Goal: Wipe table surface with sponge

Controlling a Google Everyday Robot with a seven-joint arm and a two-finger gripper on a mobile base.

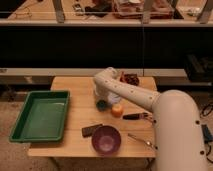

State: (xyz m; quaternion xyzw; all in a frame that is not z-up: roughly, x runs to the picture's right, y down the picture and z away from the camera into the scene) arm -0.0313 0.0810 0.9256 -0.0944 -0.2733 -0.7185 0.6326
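Observation:
The table surface [75, 90] is a light tan wooden top in the middle of the camera view. The sponge [102, 105], a small dark green pad, rests on it near the centre. My gripper [101, 100] points down from the white arm's wrist [105, 80] and is shut on the sponge, pressing it to the wood. The arm reaches in from the lower right and hides the table's right side.
A green tray [22, 131] lies on the left part of the table. An orange ball [117, 110] sits just right of the sponge. A dark block [91, 130] and purple bowl [106, 139] are near the front edge. A dark utensil [135, 116], a spoon [141, 141] and a reddish container [131, 79] lie to the right.

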